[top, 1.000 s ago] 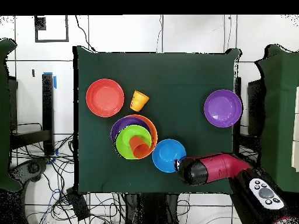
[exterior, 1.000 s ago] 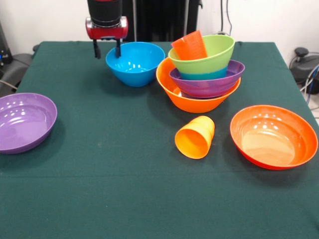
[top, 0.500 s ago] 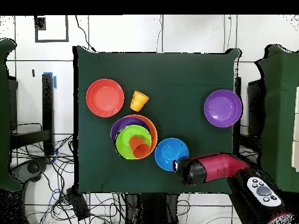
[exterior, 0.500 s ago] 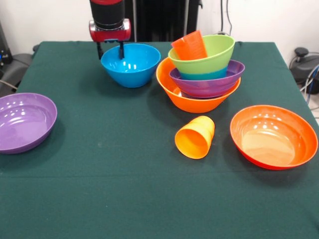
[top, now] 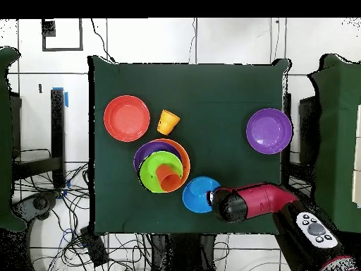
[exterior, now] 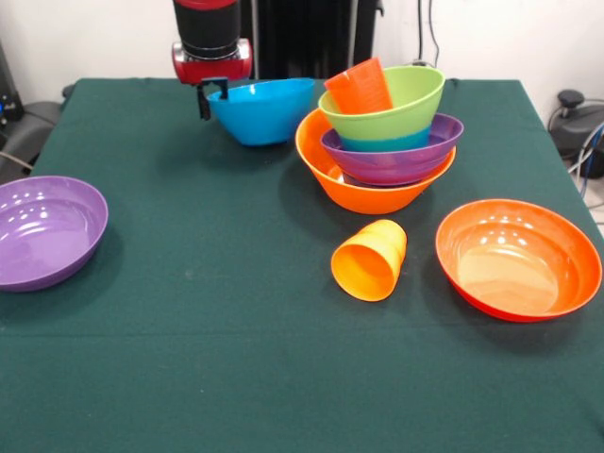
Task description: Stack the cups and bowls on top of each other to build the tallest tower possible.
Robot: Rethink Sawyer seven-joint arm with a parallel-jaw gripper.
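Note:
My gripper (exterior: 213, 94) is shut on the left rim of the medium blue bowl (exterior: 264, 110) and holds it tilted at the far side of the table; the bowl also shows in the overhead view (top: 197, 195) beside the gripper (top: 213, 200). To its right stands the tower: a yellow-orange bowl (exterior: 363, 192) holds a purple bowl (exterior: 396, 159), a blue bowl (exterior: 387, 143), a lime green bowl (exterior: 396, 104) and a leaning red-orange cup (exterior: 360, 87). A yellow-orange cup (exterior: 370, 260) lies on its side in front of the tower.
A wide red-orange bowl (exterior: 517, 258) sits at the right of the front view. A shallow purple bowl (exterior: 45, 229) sits at the left edge. The green cloth (exterior: 208, 359) covers the table. Cables lie on the floor around it.
The gripper closed on the blue bowl's rim and tipped it. The bowl has tilted and shifted toward the tower and the table's far edge.

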